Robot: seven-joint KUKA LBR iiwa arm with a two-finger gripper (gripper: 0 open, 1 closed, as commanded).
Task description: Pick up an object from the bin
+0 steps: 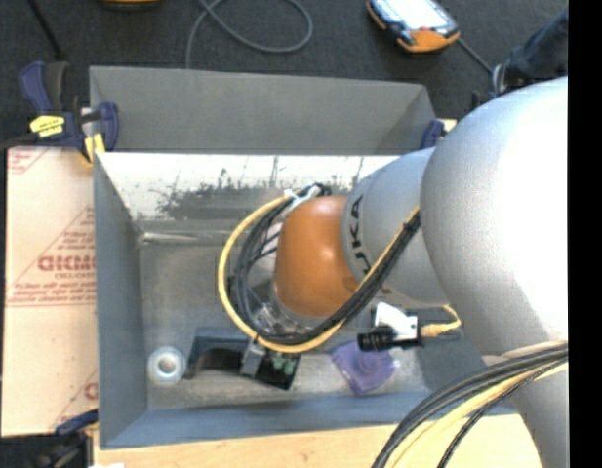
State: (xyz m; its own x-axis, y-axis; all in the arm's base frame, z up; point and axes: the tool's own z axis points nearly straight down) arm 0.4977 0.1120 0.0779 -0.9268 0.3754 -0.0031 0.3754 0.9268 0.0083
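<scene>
Reaching in from right, bent down over near side of bin (117,291). Gripper (264,357) low between tape roll (166,364) left, purple lump (364,370) right. Open or closed: cannot tell.

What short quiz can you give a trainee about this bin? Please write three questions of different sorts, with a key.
1. True or false: the purple thing lies to the left of the pale ring.
2. Where in the bin does the pale ring lie?
A. near the lower left corner of the view
B. against the upper wall
C. in the upper right corner
3. What colour is the rounded cover on the arm's wrist?

Key:
1. False; the purple thing lies to the right of the ring.
2. A
3. Orange
</scene>
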